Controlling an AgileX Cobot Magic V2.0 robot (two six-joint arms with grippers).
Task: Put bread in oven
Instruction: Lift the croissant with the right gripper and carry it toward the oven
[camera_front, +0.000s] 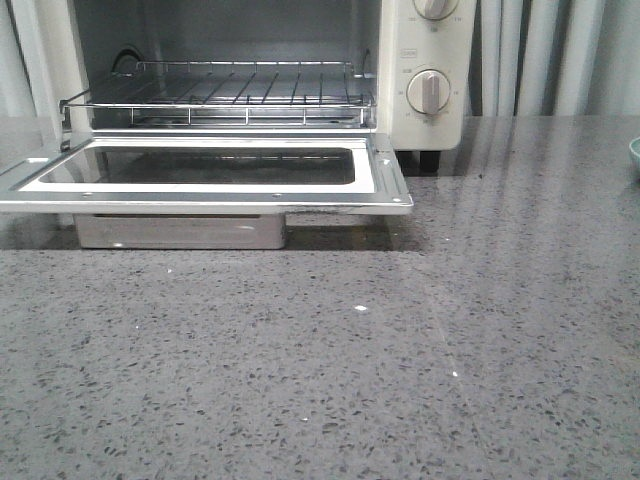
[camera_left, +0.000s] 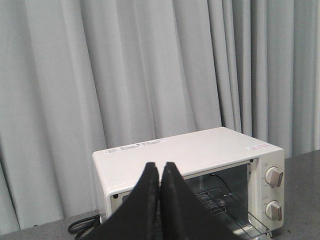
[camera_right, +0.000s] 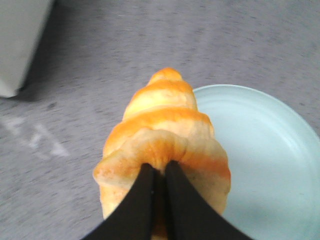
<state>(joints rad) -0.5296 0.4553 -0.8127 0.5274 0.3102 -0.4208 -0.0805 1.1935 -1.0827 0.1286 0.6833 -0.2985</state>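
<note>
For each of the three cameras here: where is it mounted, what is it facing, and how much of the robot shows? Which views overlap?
Front view: low, facing forward over the grey table at the open oven and its wire rack; no robot visible.
Left wrist view: raised, facing the oven and curtain; left end effector shut, empty.
Right wrist view: looking down; right end effector grips the bread over a pale plate.
Front and left wrist views share the oven.

Grey speckled table (camera_front: 400, 380) across the lower frame, pale pleated curtain (camera_left: 100, 75) filling the background, light-green plate (camera_right: 270, 165) at lower right of the right wrist view, black cable (camera_left: 80, 227) at lower left of the left wrist view
</note>
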